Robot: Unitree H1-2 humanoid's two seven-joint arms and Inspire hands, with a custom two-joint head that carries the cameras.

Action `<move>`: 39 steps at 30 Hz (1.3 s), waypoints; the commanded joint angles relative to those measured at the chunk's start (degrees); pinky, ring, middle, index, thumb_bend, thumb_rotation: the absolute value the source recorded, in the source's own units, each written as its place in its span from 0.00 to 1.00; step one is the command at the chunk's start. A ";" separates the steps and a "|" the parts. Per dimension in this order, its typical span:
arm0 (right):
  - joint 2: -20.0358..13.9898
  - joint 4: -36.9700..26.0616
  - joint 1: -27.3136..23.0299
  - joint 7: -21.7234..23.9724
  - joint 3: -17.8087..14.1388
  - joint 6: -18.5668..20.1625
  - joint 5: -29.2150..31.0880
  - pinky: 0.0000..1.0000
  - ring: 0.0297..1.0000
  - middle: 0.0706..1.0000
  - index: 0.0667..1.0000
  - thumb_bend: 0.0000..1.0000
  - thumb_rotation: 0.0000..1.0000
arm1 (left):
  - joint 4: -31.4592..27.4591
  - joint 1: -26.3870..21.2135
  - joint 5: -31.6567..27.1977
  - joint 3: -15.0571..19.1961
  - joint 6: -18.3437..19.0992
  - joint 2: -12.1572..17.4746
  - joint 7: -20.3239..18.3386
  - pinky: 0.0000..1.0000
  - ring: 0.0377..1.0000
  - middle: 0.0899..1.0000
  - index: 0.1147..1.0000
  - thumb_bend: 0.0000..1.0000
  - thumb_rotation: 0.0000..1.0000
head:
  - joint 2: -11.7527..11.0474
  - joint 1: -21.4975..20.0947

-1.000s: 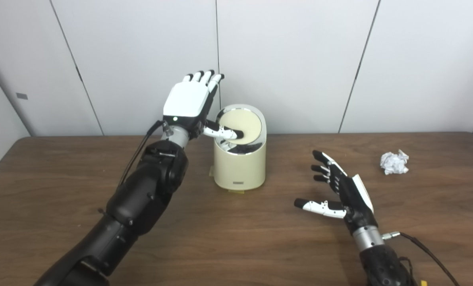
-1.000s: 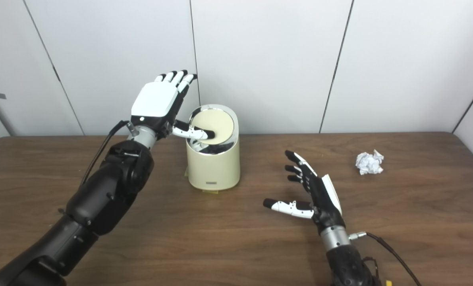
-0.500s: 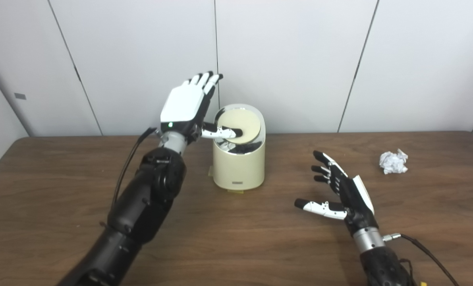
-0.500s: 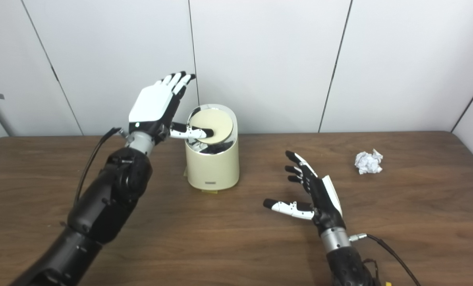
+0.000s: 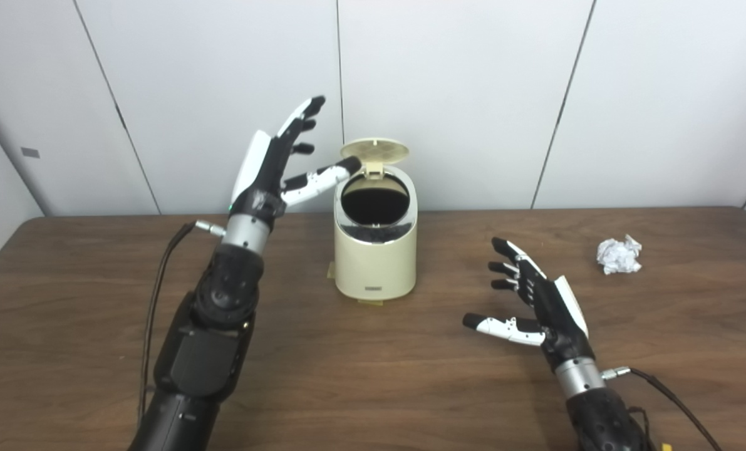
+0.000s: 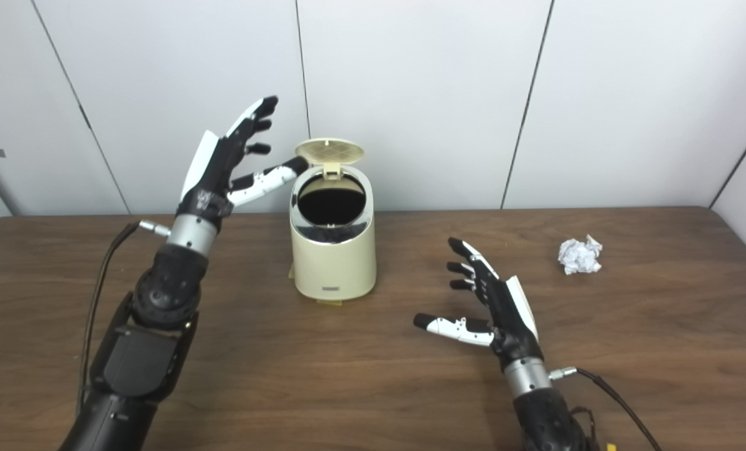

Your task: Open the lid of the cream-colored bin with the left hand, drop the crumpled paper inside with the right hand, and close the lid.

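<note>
- Bin: interior reads as plain black (contents and depth cannot be told).
- Small label low on the bin front: too small to read.
- Both arms: cut off by the bottom edge.
- Table: near edge and corners lie outside the frame.
- Cable at right wrist: runs off the bottom edge.

Dark wooden table, cream-colored bin standing mid-back, crumpled paper far right
</note>
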 commanded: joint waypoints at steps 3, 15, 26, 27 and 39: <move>-0.53 -0.77 -0.85 -0.02 -0.18 -1.81 0.30 0.73 0.82 0.90 0.88 0.79 0.29 | -3.21 1.53 -4.18 1.29 -2.85 0.33 -1.35 0.80 0.91 0.94 0.98 0.87 0.56 | 0.12 -0.06; -0.67 -0.62 -1.52 0.43 -0.71 -2.06 2.12 0.77 0.83 0.91 0.87 0.82 0.30 | -7.26 11.62 -9.11 2.85 -4.31 0.12 -3.07 0.83 0.89 0.92 0.97 0.90 0.52 | 0.16 0.10; -1.78 -1.45 -1.66 0.88 -0.27 -1.99 0.52 0.76 0.85 0.91 0.87 0.79 0.25 | -1.00 15.21 -9.25 3.19 -11.33 -1.03 -2.18 0.76 0.82 0.86 0.95 0.86 0.43 | -0.09 -0.77; -2.39 -1.53 -1.87 0.60 -0.01 -1.91 -1.00 0.75 0.84 0.90 0.87 0.77 0.19 | -0.60 15.59 -9.29 3.11 -11.89 -1.02 -2.35 0.74 0.81 0.85 0.96 0.84 0.42 | -0.20 -1.27; -9.18 -2.65 -6.08 -1.23 -1.37 2.27 -10.56 0.57 0.73 0.84 0.86 0.76 0.22 | 4.23 16.52 -8.94 2.10 -15.21 -0.15 -3.98 0.77 0.83 0.87 0.97 0.83 0.39 | -2.87 -11.72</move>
